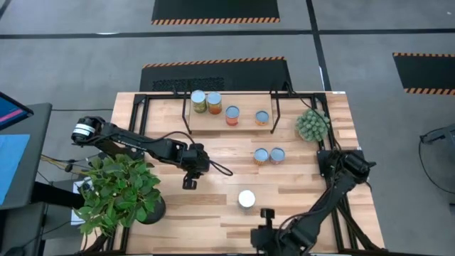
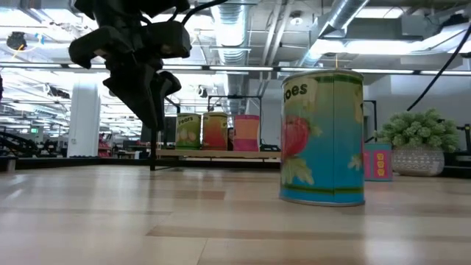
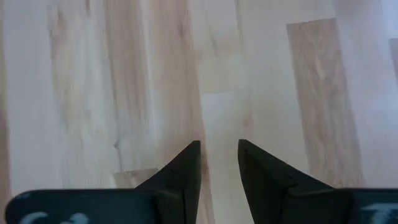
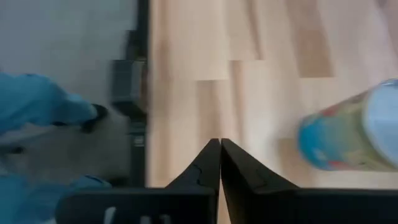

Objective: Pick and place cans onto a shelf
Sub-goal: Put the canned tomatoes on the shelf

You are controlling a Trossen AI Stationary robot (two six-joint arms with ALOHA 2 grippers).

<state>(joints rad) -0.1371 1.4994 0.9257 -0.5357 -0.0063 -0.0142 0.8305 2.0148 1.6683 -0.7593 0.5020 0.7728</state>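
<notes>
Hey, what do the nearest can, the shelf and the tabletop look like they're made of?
Nearest can: probably metal with a glossy printed paper label; pale round lid seen from above, blue side showing fruit art.
Shelf: light wood board, matte, on thin black legs that look like metal.
Tabletop: pale wood planks; visible grain, plank joints and a soft sheen.

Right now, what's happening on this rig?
Can-shelving run, partway through. Four cans already stand on the shelf; two more sit together on the table in front of it, and a white-topped can stands alone near the front edge. Neither arm holds anything. The left gripper hovers over bare wood left of centre, fingers slightly apart. The right gripper is at the front edge beside the lone can, fingers together and empty.
</notes>
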